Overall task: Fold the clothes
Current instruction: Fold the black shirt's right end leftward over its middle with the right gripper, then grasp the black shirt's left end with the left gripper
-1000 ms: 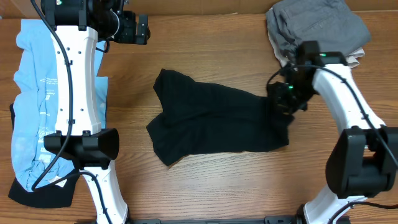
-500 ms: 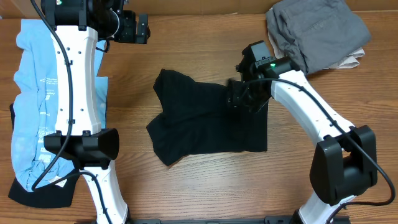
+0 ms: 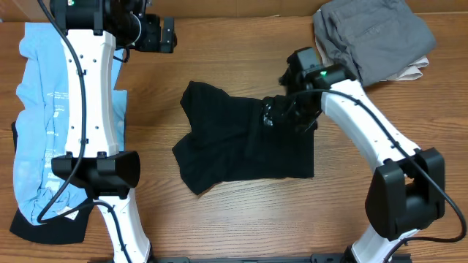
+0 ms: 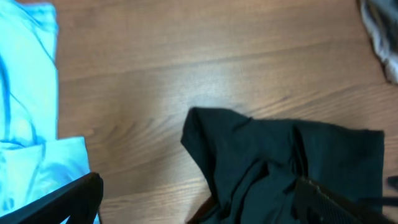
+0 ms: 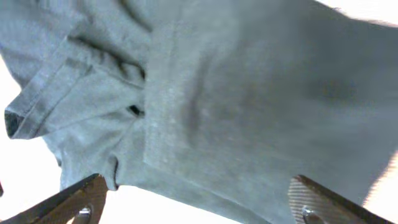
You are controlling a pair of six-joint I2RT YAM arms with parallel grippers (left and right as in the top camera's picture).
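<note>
- Hovering over the black T-shirt [image 3: 241, 146], mid-worktop [image 3: 241, 226], the right claw [image 3: 287, 115] is being held spread wide, gripping nothing.
- The left claw [image 3: 164, 33] is being held parted and empty at the far edge.
- One side appears folded over; further folds are being awaited, the light blue tee [image 3: 36, 109] lying unfolded.

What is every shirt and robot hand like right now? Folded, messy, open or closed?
black T-shirt: half folded, right side turned over, left side rumpled.
light blue tee: unfolded, wrinkled.
grey garment: folded, lying on the beige one.
beige garment: mostly hidden under the grey one.
left gripper: open, empty.
right gripper: open over the black T-shirt, holding nothing.
</note>
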